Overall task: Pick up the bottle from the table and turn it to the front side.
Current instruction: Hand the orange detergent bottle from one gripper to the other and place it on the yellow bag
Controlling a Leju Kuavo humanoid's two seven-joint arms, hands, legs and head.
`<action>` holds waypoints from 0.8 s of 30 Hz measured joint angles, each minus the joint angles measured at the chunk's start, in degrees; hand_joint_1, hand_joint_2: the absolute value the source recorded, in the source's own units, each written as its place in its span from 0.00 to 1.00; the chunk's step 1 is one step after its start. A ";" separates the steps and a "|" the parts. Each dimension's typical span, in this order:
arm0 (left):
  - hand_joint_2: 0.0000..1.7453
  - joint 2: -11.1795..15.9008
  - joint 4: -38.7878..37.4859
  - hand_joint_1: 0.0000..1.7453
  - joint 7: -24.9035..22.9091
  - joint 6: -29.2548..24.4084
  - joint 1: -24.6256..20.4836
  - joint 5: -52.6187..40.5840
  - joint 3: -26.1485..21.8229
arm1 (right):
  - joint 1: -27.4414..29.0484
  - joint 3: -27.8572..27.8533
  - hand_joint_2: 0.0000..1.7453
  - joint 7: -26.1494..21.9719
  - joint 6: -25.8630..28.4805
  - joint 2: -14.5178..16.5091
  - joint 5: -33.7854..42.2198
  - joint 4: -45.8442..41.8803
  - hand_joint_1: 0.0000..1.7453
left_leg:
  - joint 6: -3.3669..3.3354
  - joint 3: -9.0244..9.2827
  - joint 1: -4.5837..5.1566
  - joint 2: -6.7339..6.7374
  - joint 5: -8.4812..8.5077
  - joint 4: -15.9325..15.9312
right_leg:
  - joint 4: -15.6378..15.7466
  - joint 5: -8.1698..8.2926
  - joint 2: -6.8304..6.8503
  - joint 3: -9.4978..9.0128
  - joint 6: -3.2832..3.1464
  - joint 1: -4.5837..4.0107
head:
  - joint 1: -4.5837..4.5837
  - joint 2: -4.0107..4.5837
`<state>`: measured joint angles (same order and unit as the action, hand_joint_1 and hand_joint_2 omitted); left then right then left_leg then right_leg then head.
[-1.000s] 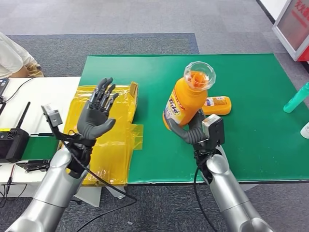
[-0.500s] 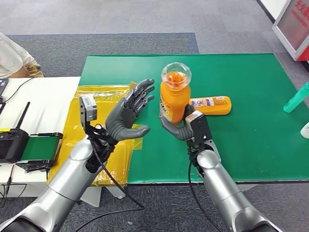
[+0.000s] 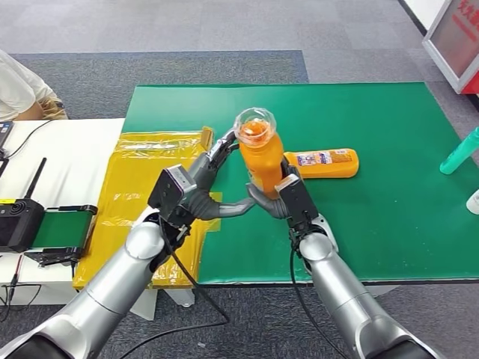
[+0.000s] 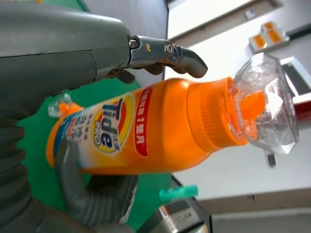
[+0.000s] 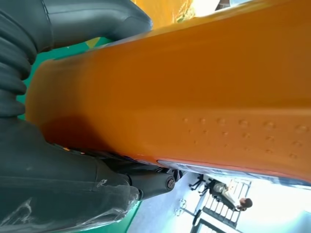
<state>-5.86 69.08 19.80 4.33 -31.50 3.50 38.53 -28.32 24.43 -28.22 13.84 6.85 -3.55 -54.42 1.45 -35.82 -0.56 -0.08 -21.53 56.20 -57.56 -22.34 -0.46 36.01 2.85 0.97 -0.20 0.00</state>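
An orange Tide detergent bottle (image 3: 261,153) with a clear cap stands upright above the green mat (image 3: 384,217), gripped low on its body by my right hand (image 3: 279,196). My left hand (image 3: 206,191) has come up beside it, fingers reaching behind the bottle and thumb stretched under it. In the left wrist view the bottle (image 4: 154,126) shows its label, the left hand (image 4: 73,53) has its fingers (image 4: 176,53) along one side and its thumb (image 4: 92,194) clear of the bottle, still spread. The right wrist view has the plain orange back of the bottle (image 5: 183,97) close up in the right hand (image 5: 55,184).
A second orange bottle (image 3: 325,161) lies flat on the mat just to the right of the held one. A yellow plastic bag (image 3: 141,172) covers the mat's left end. A teal bottle (image 3: 459,153) stands at the right edge. A person (image 3: 19,93) sits far left by a white table with a black device (image 3: 19,221).
My right hand has carried the bottle leftward and stood it more upright. My left hand swung in from over the yellow bag and now is open beside the bottle.
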 joint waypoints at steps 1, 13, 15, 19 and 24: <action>1.00 -0.05 0.08 0.00 0.32 -1.06 0.07 -0.48 0.05 | 0.01 0.02 1.00 0.11 -0.06 0.09 -0.23 -0.06 1.00 | 0.00 0.00 0.00 0.00 0.00 0.00 | 0.00 0.00 0.00 0.00 0.00 0.00 | -0.01 0.00; 1.00 -0.81 1.34 0.00 2.92 -6.07 2.46 1.53 -0.81 | 0.37 0.76 1.00 0.81 -0.43 0.66 -0.97 -2.27 1.00 | 0.00 0.00 0.00 0.00 0.00 0.00 | 0.00 0.00 0.00 0.00 0.00 0.00 | 0.00 0.00; 1.00 -0.86 1.42 0.00 3.01 -5.80 2.66 2.26 -0.83 | 0.37 0.84 1.00 0.79 -0.44 0.74 -0.78 -2.68 1.00 | 0.00 0.00 0.00 0.00 0.00 0.00 | 0.00 0.00 0.00 0.00 0.00 0.00 | 0.00 0.00; 1.00 -0.87 1.53 0.00 3.07 -5.38 2.93 3.26 -0.83 | 0.40 0.89 1.00 0.73 -0.44 0.98 -0.31 -3.74 1.00 | 0.00 0.00 0.00 0.00 0.00 0.00 | 0.00 0.00 0.00 0.00 0.00 0.00 | 0.00 0.00; 1.00 -0.90 1.74 0.00 3.27 -5.21 3.19 4.52 -0.81 | 0.50 1.01 1.00 0.77 -0.58 1.22 0.26 -5.18 1.00 | 0.00 0.00 0.00 0.00 0.00 0.00 | 0.00 0.00 0.00 0.00 0.00 0.00 | -0.01 0.00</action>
<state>-6.76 70.82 23.07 -0.88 -28.31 8.03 37.72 -27.82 25.44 -27.45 13.26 8.07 -3.29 -59.59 1.45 -35.81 -0.56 -0.08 -21.53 56.20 -57.56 -22.34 -0.46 36.01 2.85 0.97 -0.21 0.00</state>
